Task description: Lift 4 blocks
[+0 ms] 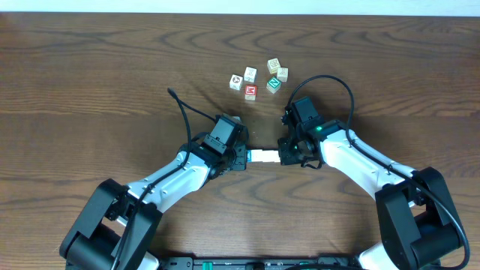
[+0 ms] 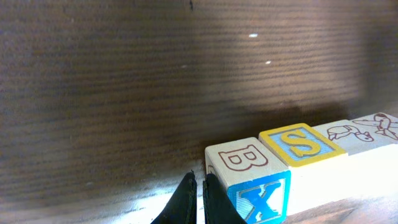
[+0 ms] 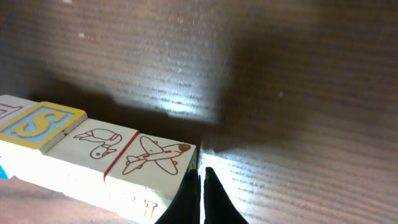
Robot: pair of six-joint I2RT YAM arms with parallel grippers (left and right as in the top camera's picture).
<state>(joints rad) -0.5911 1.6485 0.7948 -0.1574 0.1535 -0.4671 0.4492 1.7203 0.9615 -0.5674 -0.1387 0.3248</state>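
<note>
Four blocks (image 1: 263, 156) form a tight row between my two grippers, just in front of the table's middle. In the left wrist view, the row begins with the cube that has a blue X on its front and a B on top (image 2: 249, 171). After it come a yellow-and-blue S cube (image 2: 302, 144) and two cream cubes (image 2: 360, 129). My left gripper (image 2: 199, 182) is shut, its outer side pressed against the X cube's end. My right gripper (image 3: 201, 175) is shut against the airplane cube (image 3: 155, 157), which sits beside a bird cube (image 3: 98, 142). Table shows beneath the row, so it looks raised.
Several loose cubes lie in a cluster at the back centre, among them a red-faced cube (image 1: 250, 91) and a green diamond-faced cube (image 1: 274, 85). Black cables arc over both arms. Dark wood table (image 1: 90, 67) spreads to either side.
</note>
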